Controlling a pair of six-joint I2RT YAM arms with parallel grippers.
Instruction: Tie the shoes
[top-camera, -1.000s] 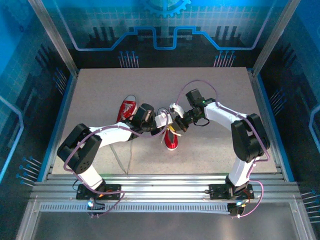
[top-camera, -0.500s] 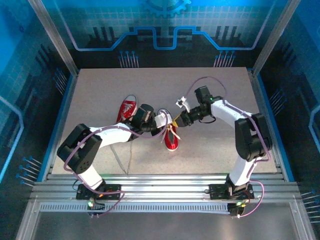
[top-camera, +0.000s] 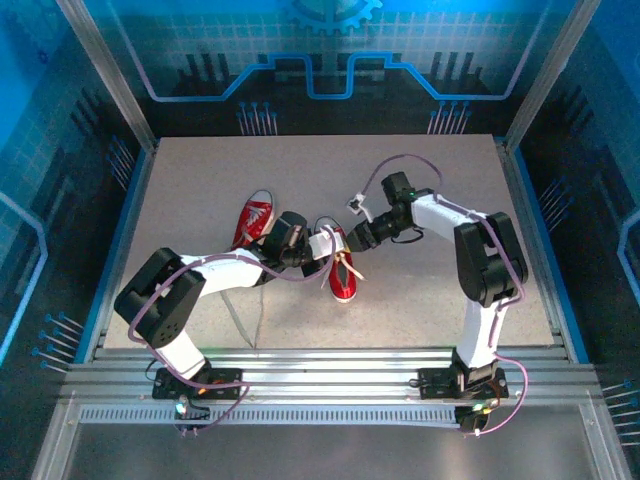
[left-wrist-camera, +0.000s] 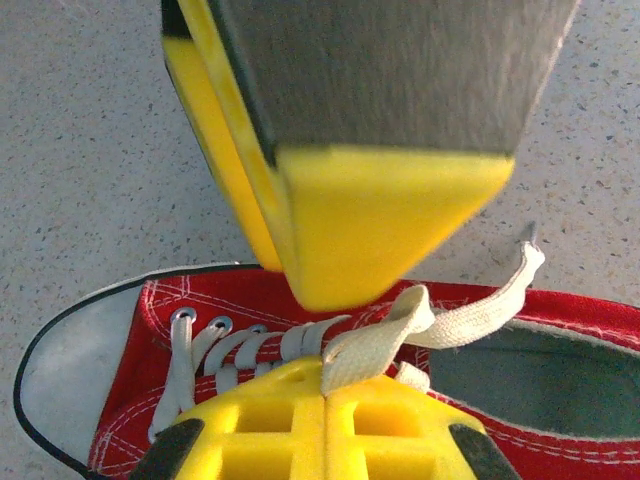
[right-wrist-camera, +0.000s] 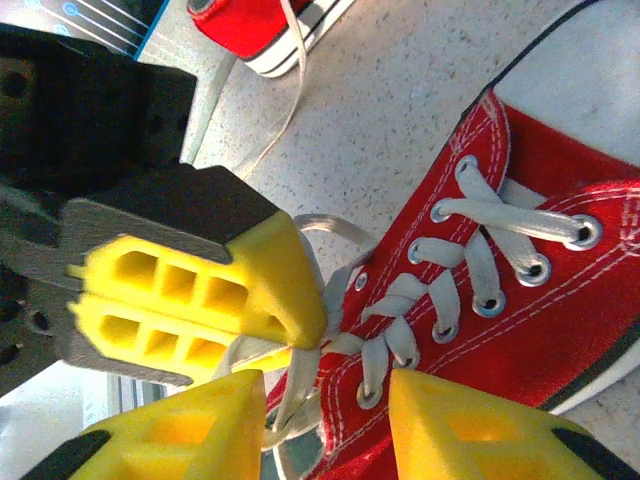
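From above, both arms meet over one red shoe (top-camera: 342, 272); the other shoe (top-camera: 255, 218) lies near it. The left wrist shows our left gripper (left-wrist-camera: 325, 385) pinching the white lace (left-wrist-camera: 410, 320), we think to hold it tight above the shoe. The right wrist shows our right gripper (right-wrist-camera: 325, 425) spread, the lace between its fingers.

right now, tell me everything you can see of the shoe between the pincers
The red shoe is a canvas low-top with a white toe cap, metal eyelets and flat white laces, sitting upright on the speckled table. It is laced but no bow is tied. The left pincer is shut on one lace; the right pincer stands open close above it.
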